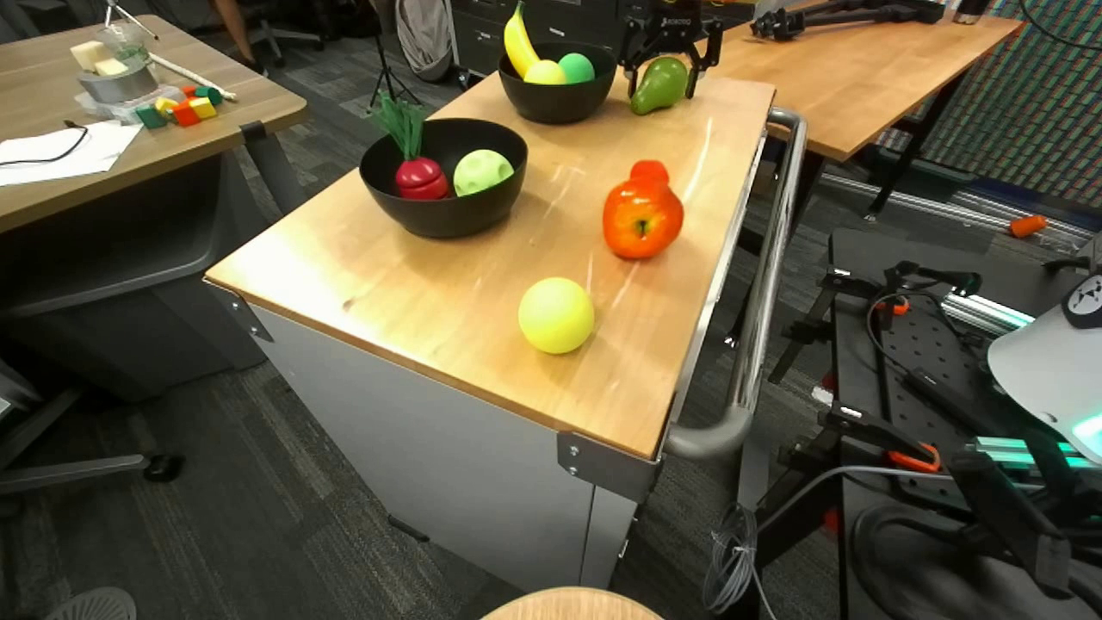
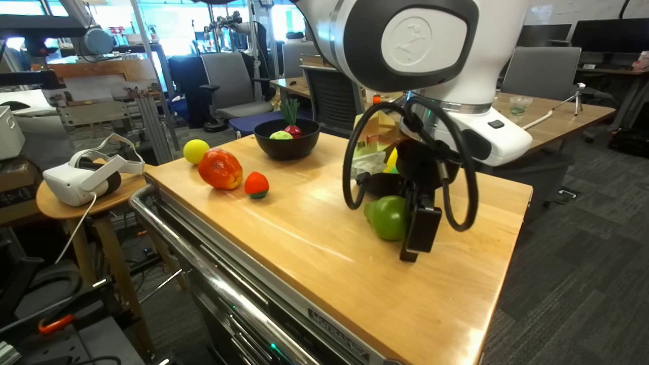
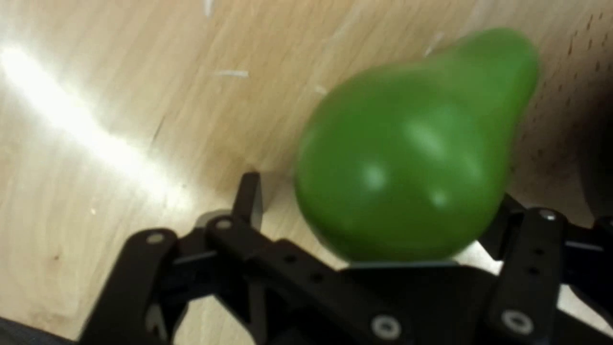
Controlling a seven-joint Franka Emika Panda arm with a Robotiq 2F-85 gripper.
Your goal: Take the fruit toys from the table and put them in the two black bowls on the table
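Upper right, jaws apart, the hand (image 1: 662,92) is straddling the pear (image 1: 664,81) — likely light, slippery; I'm favouring a belly grip.

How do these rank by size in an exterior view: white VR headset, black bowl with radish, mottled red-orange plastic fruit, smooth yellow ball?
Largest first:
White headset
Black bowl
Red-orange fruit
Yellow ball, behind the fruit
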